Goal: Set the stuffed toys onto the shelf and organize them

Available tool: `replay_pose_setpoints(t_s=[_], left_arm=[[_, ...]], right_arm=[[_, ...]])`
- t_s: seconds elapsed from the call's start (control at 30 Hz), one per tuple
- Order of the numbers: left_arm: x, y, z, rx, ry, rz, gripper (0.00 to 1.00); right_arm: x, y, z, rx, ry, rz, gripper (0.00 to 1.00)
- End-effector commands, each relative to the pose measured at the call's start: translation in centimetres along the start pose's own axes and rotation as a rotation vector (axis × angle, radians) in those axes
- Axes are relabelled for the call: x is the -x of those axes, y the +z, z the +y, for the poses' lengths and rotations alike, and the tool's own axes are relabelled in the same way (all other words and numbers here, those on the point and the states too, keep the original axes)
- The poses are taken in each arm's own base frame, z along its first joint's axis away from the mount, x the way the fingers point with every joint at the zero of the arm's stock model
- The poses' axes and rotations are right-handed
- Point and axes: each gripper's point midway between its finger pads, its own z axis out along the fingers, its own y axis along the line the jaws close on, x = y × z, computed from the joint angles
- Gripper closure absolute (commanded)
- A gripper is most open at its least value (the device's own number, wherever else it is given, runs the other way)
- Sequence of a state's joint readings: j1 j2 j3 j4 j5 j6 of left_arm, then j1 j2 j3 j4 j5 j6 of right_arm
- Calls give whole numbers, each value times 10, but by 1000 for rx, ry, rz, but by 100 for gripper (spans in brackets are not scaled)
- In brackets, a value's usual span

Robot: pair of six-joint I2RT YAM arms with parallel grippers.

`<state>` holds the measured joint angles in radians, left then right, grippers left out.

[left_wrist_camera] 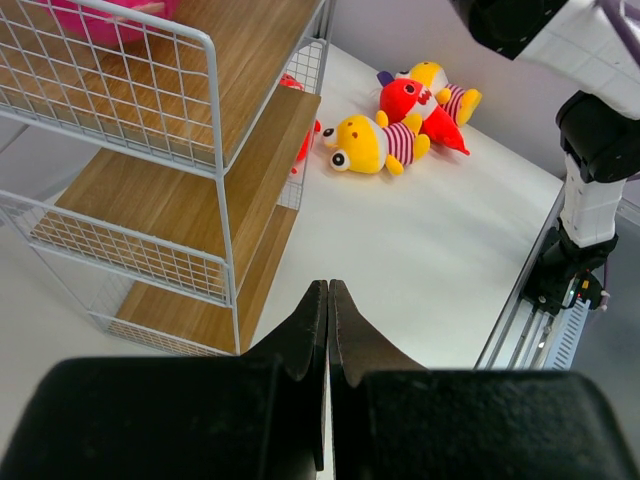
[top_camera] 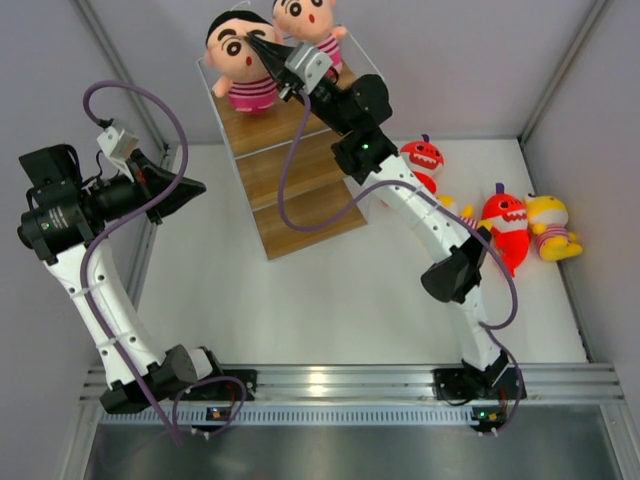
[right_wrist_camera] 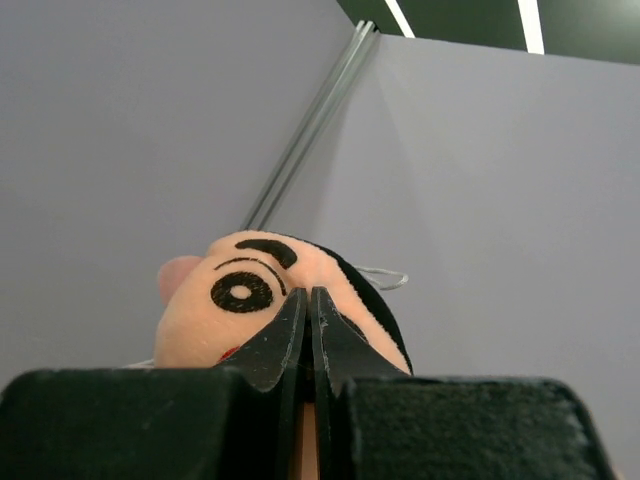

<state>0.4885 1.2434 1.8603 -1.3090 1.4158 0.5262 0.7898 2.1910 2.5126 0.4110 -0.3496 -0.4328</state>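
**Item 1.** Right gripper [top_camera: 262, 47]: fingers pressed together, nothing visible between them. The tips are against the face of a boy doll [top_camera: 237, 58] sitting on the top tier of the shelf [top_camera: 300, 215].

**Item 2.** Second boy doll [top_camera: 305, 20]: same tier, just beside the first.

**Item 3.** Left gripper [left_wrist_camera: 328, 285]: closed, empty, off the shelf's left side.

**Item 4.** On the table [top_camera: 300, 310], right of the shelf:
- red shark [top_camera: 422, 157]
- second red shark [top_camera: 503, 218]
- yellow doll [top_camera: 548, 228]
- second yellow doll [left_wrist_camera: 368, 142]

**Handling note.** I read this as seating the doll. I would nudge it lightly and low on the big head so it does not topple, then back out clear of the shelf.
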Motion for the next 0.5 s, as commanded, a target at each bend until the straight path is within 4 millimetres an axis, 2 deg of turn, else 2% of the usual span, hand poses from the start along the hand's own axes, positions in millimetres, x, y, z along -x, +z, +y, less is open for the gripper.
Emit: replay_pose_setpoints(t_s=[0.0, 0.2, 0.27, 0.3, 0.33, 0.4, 0.47], left_arm=[[8, -1, -4, -1, 65, -13, 99], [8, -2, -5, 3, 77, -11, 99], [8, -2, -5, 5, 76, -12, 99], [8, -2, -6, 6, 76, -10, 99], [7, -2, -5, 9, 77, -9, 99], [7, -2, -6, 11, 80, -8, 99], [6, -3, -6, 16, 86, -6, 99]], right_arm=[[79, 2, -20, 0, -84, -103, 100], [54, 2, -9, 45, -121, -57, 100], [40, 3, -3, 56, -131, -47, 100], [42, 4, -3, 56, -134, -57, 100], [31, 4, 0, 67, -118, -49, 100], [26, 3, -2, 61, -112, -50, 100], [12, 2, -1, 58, -105, -29, 100]])
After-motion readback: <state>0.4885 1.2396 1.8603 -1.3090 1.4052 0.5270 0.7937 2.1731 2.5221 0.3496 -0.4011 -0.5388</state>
